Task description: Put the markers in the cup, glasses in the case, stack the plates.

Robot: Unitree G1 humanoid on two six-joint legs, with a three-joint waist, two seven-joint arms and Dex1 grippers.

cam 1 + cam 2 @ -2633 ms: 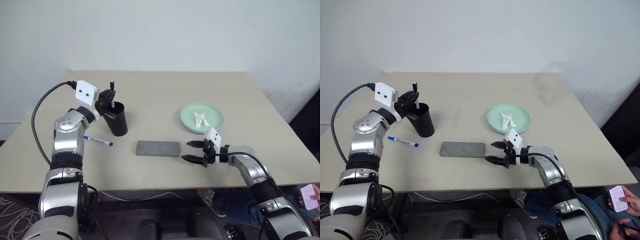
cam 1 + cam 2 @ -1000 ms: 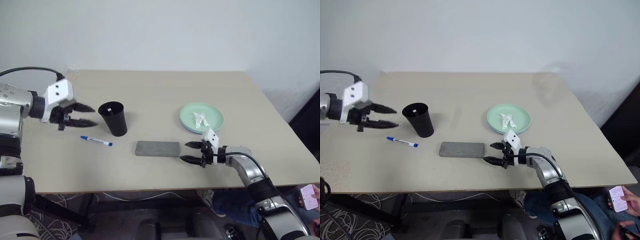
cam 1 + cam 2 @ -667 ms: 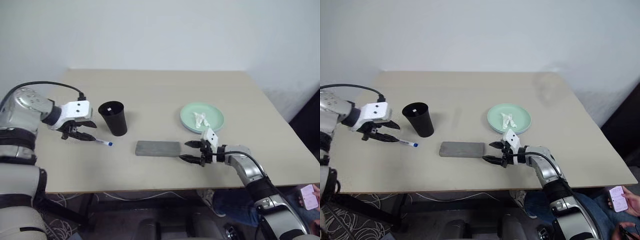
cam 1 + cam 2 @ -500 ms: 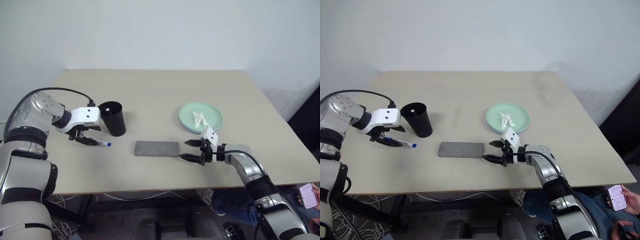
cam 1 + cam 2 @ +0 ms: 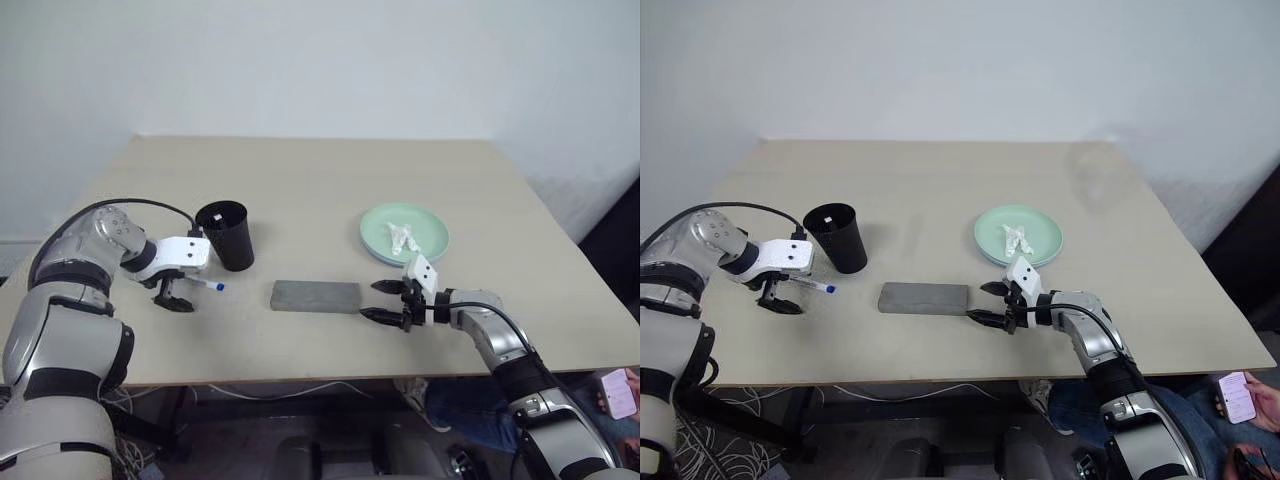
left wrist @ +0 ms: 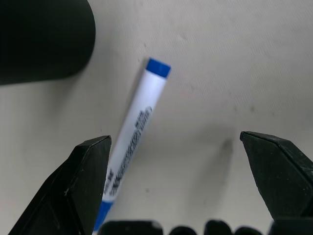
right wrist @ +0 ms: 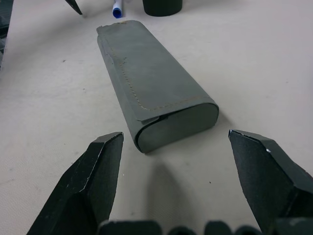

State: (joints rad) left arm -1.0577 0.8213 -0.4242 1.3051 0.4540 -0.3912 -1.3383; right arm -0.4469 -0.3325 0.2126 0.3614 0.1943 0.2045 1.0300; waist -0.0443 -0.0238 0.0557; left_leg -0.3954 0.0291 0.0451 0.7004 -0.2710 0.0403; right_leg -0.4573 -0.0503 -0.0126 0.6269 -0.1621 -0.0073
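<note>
The table (image 5: 320,190) was wide and tan. The grey case (image 5: 315,296) lay flat before my right gripper (image 5: 385,301), jaws apart. The thin white marker (image 6: 132,132) with blue ends lay beside the black cup (image 5: 226,236), under my left gripper (image 5: 172,296), jaws wide apart.

Looks like a bare lab or test room: a plain beige tabletop (image 5: 320,180) against a blank white wall (image 5: 320,60), cables (image 5: 110,460) trailing underneath, and a seated person (image 5: 1245,400) holding a phone alongside.

Black cup (image 5: 227,236) (grey case (image 5: 315,296))
</note>
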